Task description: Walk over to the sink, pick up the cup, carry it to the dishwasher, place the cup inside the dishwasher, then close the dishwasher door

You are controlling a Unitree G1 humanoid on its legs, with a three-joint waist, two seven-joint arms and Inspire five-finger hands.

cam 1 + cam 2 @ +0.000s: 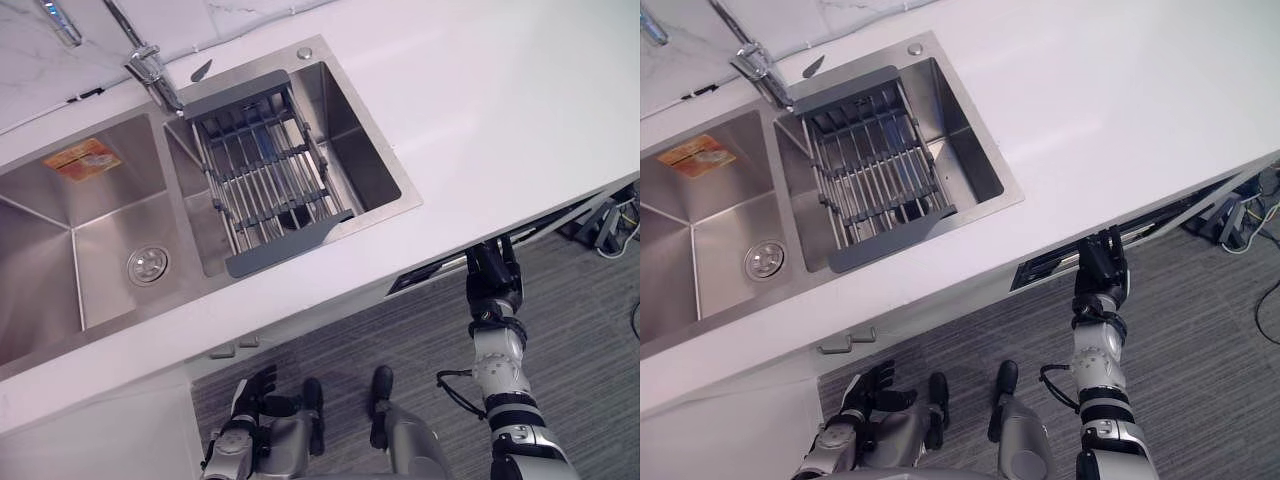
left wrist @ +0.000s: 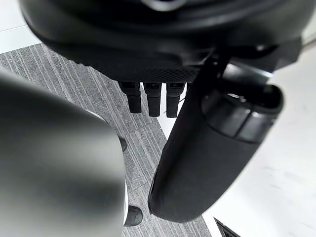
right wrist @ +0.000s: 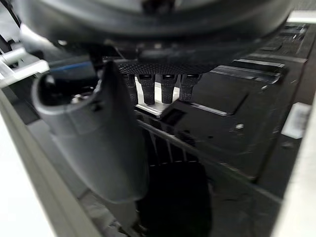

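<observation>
My right hand (image 1: pixel 494 284) reaches up to the dark slot of the dishwasher (image 1: pixel 432 271) under the counter's front edge. Its fingers (image 3: pixel 163 86) are straight and hold nothing. Past them the right wrist view shows the dishwasher's glossy black panel, which mirrors the hand. My left hand (image 1: pixel 250 392) hangs low by the cabinet front, fingers (image 2: pixel 153 98) relaxed and empty. The sink (image 1: pixel 372 150) holds a grey drying rack (image 1: pixel 265 170).
The white counter (image 1: pixel 500 110) runs wide to the right of the sink. A second basin (image 1: pixel 90 240) with a drain lies on the left, and a tap (image 1: pixel 150 65) stands behind. Grey striped carpet (image 1: pixel 590 350) covers the floor. A cabinet handle (image 1: pixel 845 343) juts out below the counter.
</observation>
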